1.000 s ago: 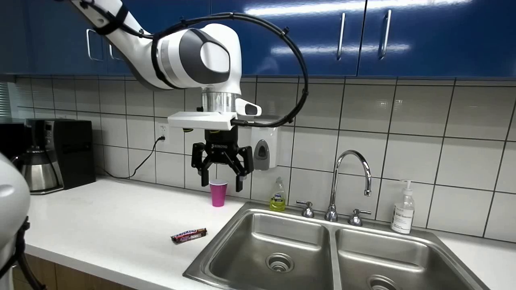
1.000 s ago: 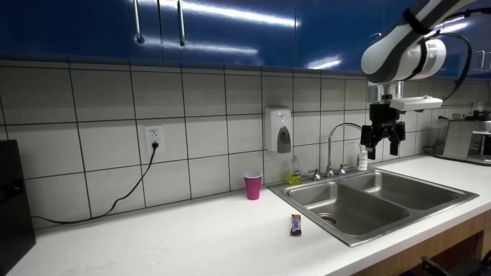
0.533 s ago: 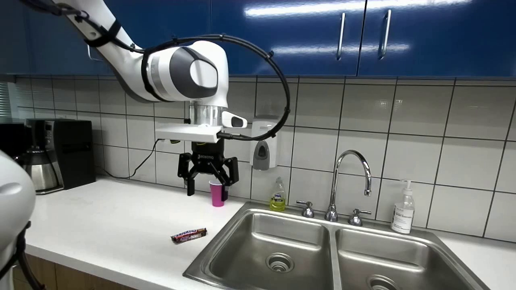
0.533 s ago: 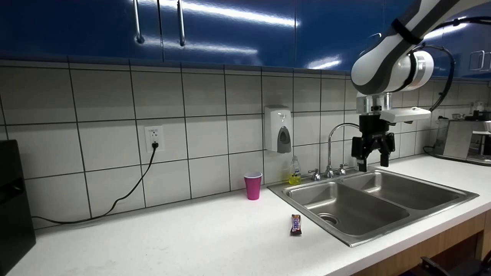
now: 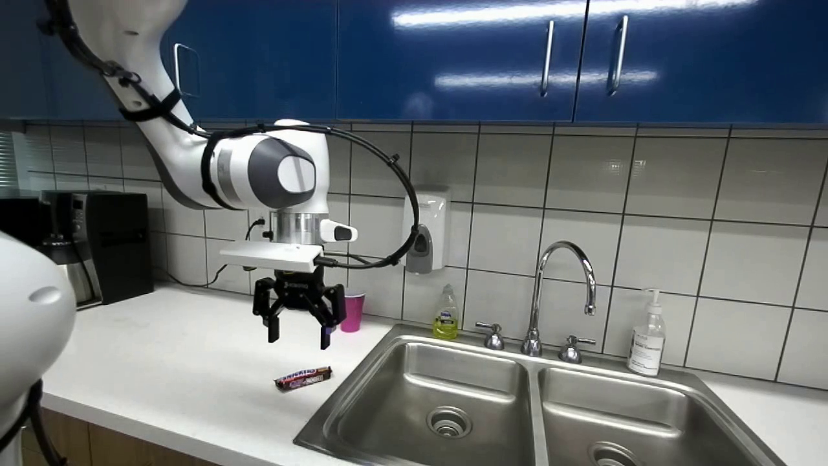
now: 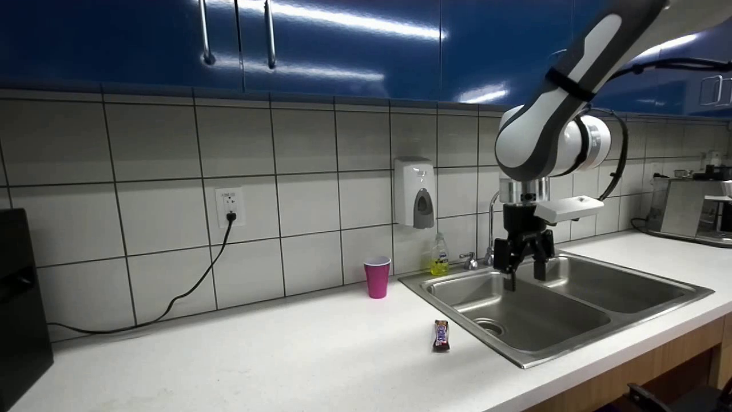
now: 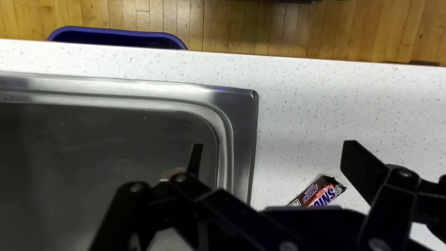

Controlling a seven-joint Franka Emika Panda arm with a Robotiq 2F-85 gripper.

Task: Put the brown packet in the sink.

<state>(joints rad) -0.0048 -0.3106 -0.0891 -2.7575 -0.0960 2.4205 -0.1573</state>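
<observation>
Currently the gripper (image 5: 299,335) hangs above the white counter (image 5: 181,362), its two fingers (image 5: 273,329) spread wide apart; pale lettering on its black body is too blurred to read for certain. At six o'clock from it, in an exterior view, the Snickers bar (image 5: 303,378) lies flat on the counter, apart from the fingers and outside the stainless steel double-basin sink (image 5: 537,414), whose rim begins near the bar at three o'clock. In the wrist view, big letters starting SNI stand on a reddish panel, with smaller SNICKERS print along the dark brown side; the gripper hides one end of the bar. In an exterior view a pink cup (image 5: 352,314) stands upright at one o'clock from the bar, partly behind the gripper; along the sink's back edge are a dish soap bottle (image 5: 446,318) between ten and eleven o'clock, its label too small to read, the chrome faucet (image 5: 532,343) at twelve, and a clear pump bottle (image 5: 647,346) with an equally illegible label at two.
</observation>
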